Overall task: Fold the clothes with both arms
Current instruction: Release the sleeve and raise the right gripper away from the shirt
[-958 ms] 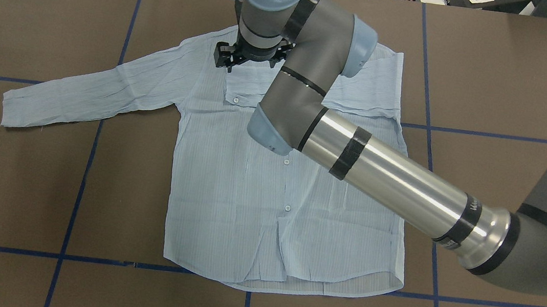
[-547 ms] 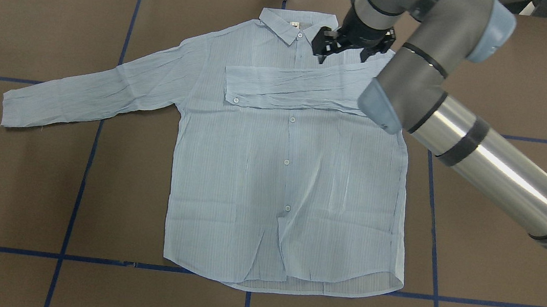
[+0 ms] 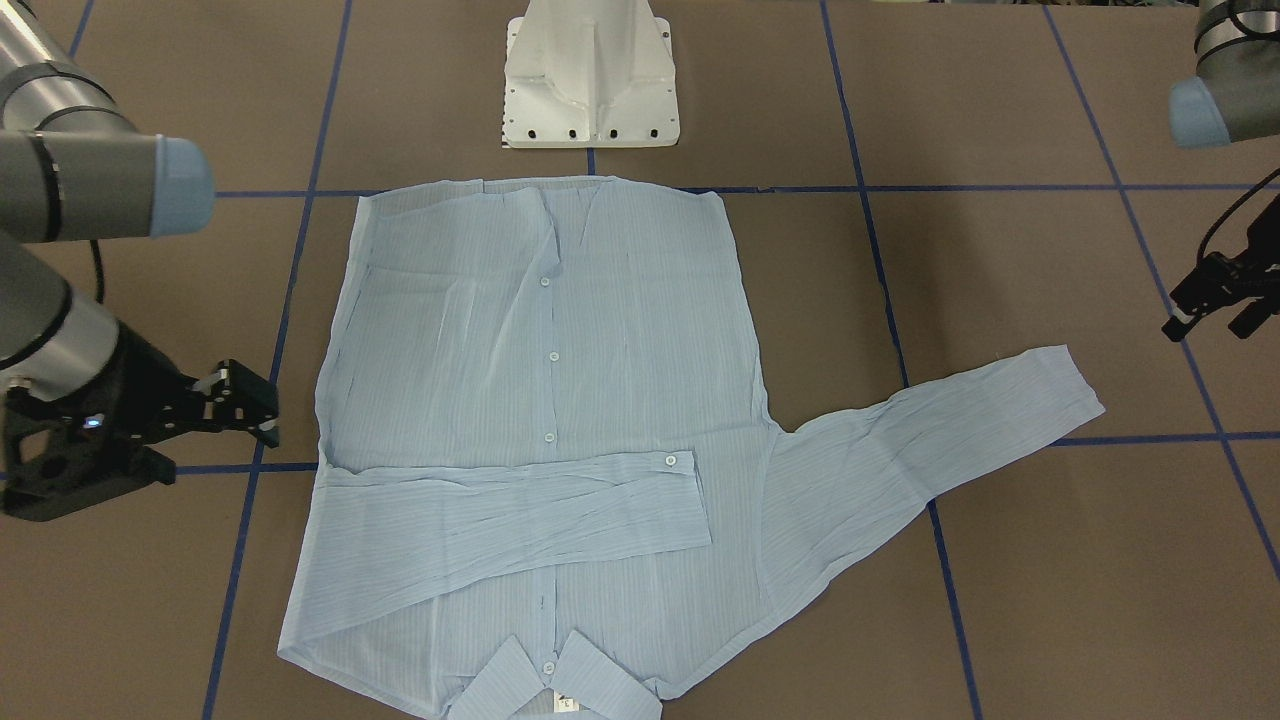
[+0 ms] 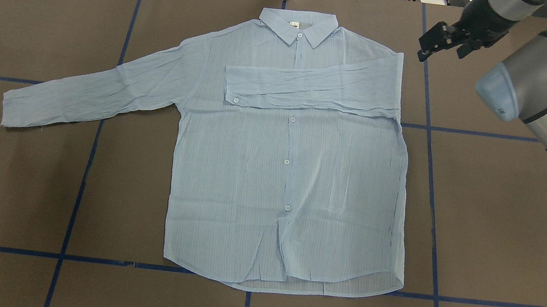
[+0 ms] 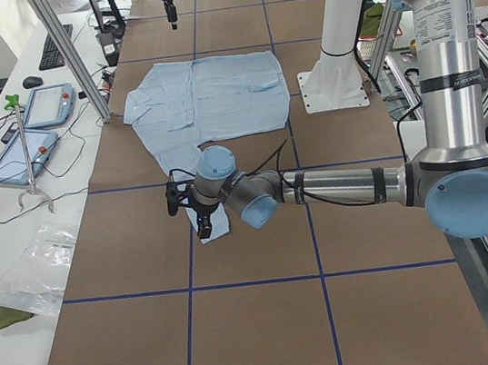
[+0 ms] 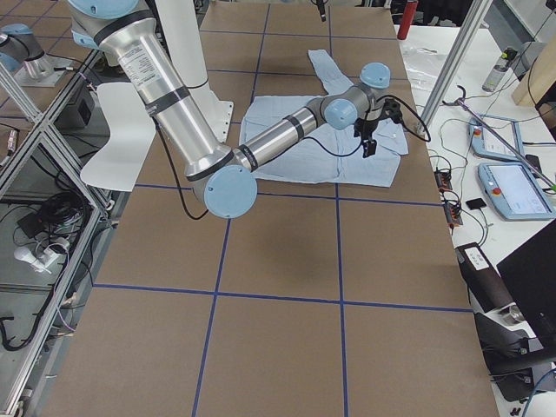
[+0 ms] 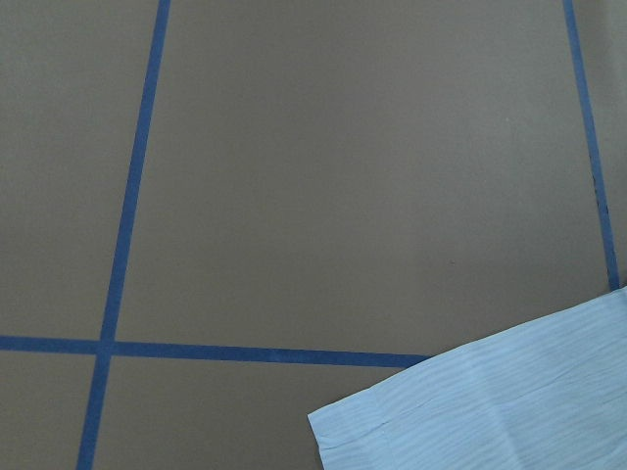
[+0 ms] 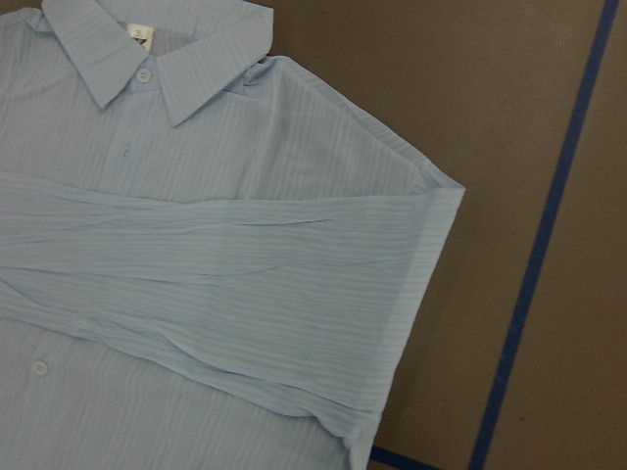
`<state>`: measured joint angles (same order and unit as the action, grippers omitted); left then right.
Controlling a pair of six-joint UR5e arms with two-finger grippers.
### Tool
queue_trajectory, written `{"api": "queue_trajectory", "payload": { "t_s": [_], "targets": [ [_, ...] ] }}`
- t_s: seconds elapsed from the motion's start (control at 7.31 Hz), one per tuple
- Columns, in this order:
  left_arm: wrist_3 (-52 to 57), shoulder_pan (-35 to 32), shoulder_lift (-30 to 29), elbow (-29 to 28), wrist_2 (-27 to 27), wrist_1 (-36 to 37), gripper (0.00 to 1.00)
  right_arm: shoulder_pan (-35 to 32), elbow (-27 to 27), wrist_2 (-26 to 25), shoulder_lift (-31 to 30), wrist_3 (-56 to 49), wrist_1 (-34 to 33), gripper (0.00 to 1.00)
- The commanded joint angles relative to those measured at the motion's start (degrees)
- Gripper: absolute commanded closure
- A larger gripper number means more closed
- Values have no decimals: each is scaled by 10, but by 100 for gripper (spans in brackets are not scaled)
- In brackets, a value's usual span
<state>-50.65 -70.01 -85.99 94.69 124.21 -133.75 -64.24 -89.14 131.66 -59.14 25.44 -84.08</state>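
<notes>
Shirt: the light blue striped shirt lies flat on the brown bench, front side up. Its collar is at the far edge from me and its hem is on my side.
Sleeve on my right: this sleeve is folded across the chest, just under the collar. Its cuff with one pale button rests on the front of the shirt.
Sleeve on my left: this sleeve is spread out over the bench and slopes a little toward me. Its end lies near a blue tape line.
Buttons: a row of small pale buttons runs down the middle of the front.
My right gripper: it is over bare bench, just beside the shoulder where the folded sleeve begins, and it does not touch the cloth. My fingers are spread and they hold nothing.
My left gripper: it is over bare bench, beyond the end of the spread sleeve and apart from it. The fingers look spread, with nothing between them.
Left wrist view: only the corner of the cuff shows at the lower right; all else is brown bench with blue tape.
Right wrist view: the collar, the shoulder and the folded sleeve fill the left part.
Base: my white pedestal stands on the bench near the hem.
</notes>
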Motion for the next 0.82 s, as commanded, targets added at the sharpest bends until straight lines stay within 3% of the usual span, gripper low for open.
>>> {"api": "queue_trajectory", "payload": {
  "t_s": [0.0, 0.27, 0.68],
  "targets": [
    [-39, 28, 7, -25, -50, -26, 1, -49, -2, 14, -41, -84, -6, 0],
    [-62, 42, 8, -56, -66, -66, 1, -51, -22, 16, -53, -94, -37, 0],
    [-184, 135, 6, -53, -113, -91, 4, -51, -29, 15, -59, -94, -41, 0]
  ]
}}
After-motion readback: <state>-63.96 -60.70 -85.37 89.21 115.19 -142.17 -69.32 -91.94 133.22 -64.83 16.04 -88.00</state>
